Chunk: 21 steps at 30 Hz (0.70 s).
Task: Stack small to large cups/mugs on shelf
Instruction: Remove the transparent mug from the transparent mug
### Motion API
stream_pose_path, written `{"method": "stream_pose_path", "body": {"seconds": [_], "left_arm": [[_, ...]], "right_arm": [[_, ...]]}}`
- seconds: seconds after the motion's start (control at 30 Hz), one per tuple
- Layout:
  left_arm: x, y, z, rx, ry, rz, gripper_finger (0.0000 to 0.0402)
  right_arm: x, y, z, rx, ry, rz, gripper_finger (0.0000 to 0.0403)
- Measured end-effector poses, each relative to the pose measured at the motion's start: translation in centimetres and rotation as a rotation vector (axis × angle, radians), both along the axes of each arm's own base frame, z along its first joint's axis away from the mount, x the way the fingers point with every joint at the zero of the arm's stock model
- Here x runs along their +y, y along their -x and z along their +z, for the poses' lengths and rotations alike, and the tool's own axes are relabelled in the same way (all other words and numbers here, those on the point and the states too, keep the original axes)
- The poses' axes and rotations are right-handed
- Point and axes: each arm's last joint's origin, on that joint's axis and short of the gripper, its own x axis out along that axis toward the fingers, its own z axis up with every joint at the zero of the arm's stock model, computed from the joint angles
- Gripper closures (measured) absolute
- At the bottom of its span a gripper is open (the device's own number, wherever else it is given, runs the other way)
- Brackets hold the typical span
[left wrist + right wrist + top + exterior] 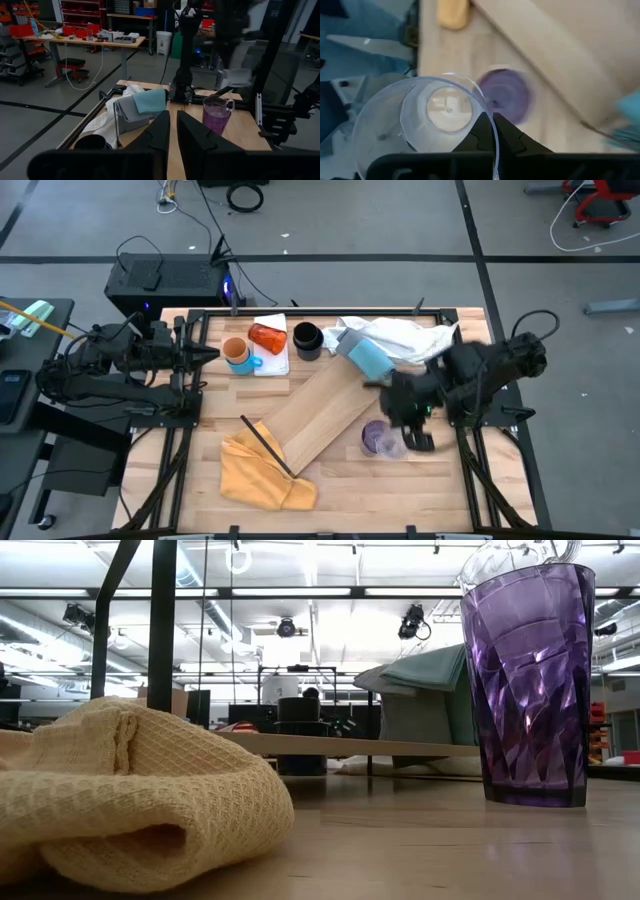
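Low view: empty upright purple cup

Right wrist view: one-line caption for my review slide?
Right gripper, shut on the rim of a clear cup, above the purple cup beside the wooden shelf.

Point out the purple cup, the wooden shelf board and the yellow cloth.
purple cup (527,690), low view, middle of its faceted wall.
wooden shelf board (320,415), high view, bare middle of its top face.
yellow cloth (255,470), high view, centre of the crumpled fabric.
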Motion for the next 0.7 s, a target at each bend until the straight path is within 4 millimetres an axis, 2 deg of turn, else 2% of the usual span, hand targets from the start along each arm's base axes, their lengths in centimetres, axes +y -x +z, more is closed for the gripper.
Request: {"method": "stream_pose_path", "body": {"seconds": [0.2, 0.33, 0.5, 0.7], "left_arm": [[0.0, 0.0, 0.0, 0.001, 0.0, 0.0, 0.0366], [0.0, 0.0, 0.0, 0.0, 0.0, 0.0, 0.0365], [0.0, 0.0, 0.0, 0.001, 0.001, 0.0, 0.0359], [0.0, 0.0, 0.0, 0.001, 0.001, 0.0, 0.0364]], "right_arm": [[3.9, -0.2, -2.7, -0.022, -0.008, -0.028, 0.0403], [6.2, 0.9, -4.7, 0.044, -0.012, -0.062, 0.0403], [9.1, 2.4, -6.2, 0.052, -0.049, -0.135, 0.0403], [10.6, 4.1, -9.2, 0.075, 0.017, -0.366, 0.0403]]}}
